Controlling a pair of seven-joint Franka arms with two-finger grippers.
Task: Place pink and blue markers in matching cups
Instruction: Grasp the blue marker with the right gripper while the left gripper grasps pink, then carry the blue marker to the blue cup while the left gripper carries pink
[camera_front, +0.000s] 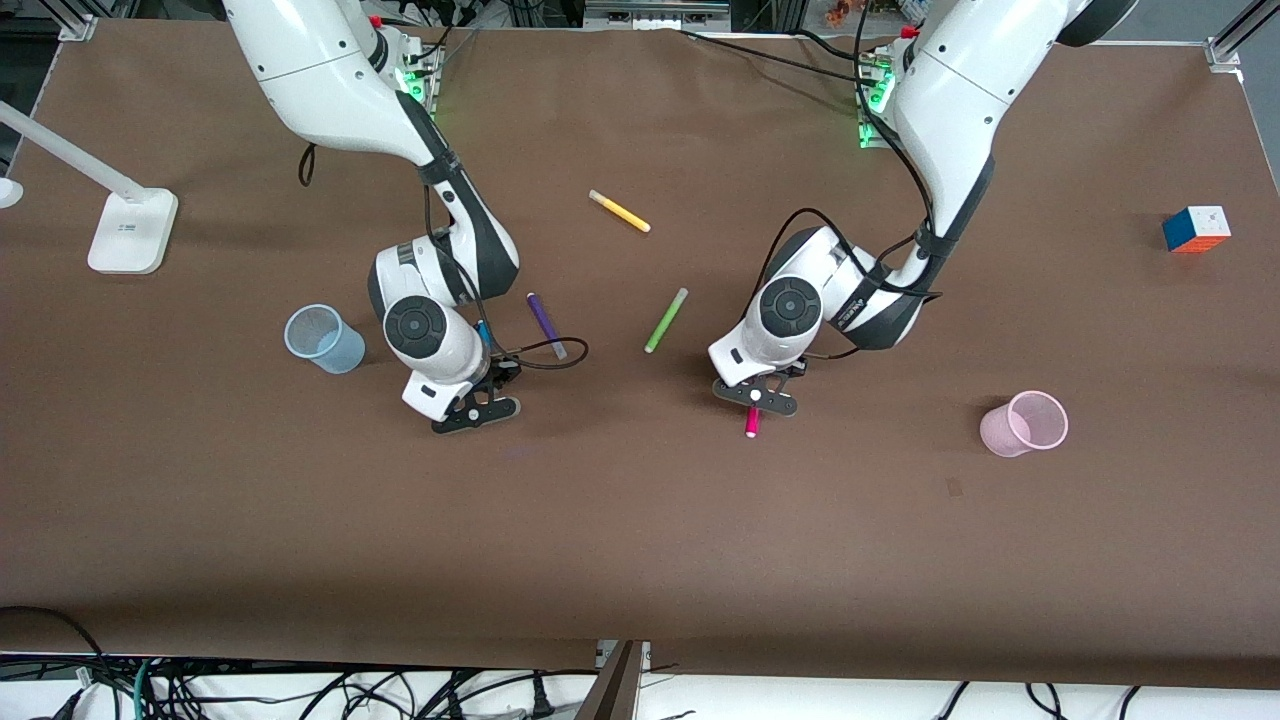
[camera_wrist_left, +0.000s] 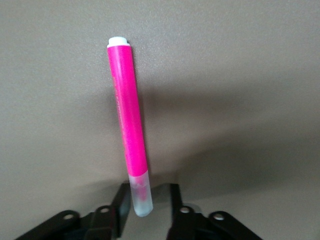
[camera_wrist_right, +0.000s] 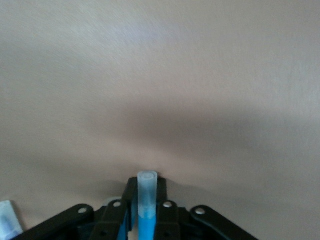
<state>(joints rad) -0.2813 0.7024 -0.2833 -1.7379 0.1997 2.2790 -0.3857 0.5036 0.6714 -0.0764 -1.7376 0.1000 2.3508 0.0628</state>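
Lowest in the front view, a pale pink translucent plastic cup (camera_front: 1025, 423) is standing toward the left arm's end of the brown table (camera_front: 640, 540), and the bright magenta-pink marker with a paler cap (camera_wrist_left: 131, 131) is lying on the table well apart from it. The left gripper (camera_front: 756, 396) is reaching down around this marker — its jaws are standing apart, one to each side of the capped end, and not yet pressing on it. Closing should be done squarely across the barrel, so that the slim pen is not rolling or tilting out when lifted toward the pink cup. The right gripper (camera_front: 476, 410) is clamped on the sky-blue marker with a greyish translucent cap (camera_wrist_right: 146, 207), the cap projecting past the fingertips; it is hanging over bare table near the pale blue translucent cup (camera_front: 324, 339). Judged from this, the blue marker should be carried upright over that cup's mouth — and released only once centred, since the light cup may tip.
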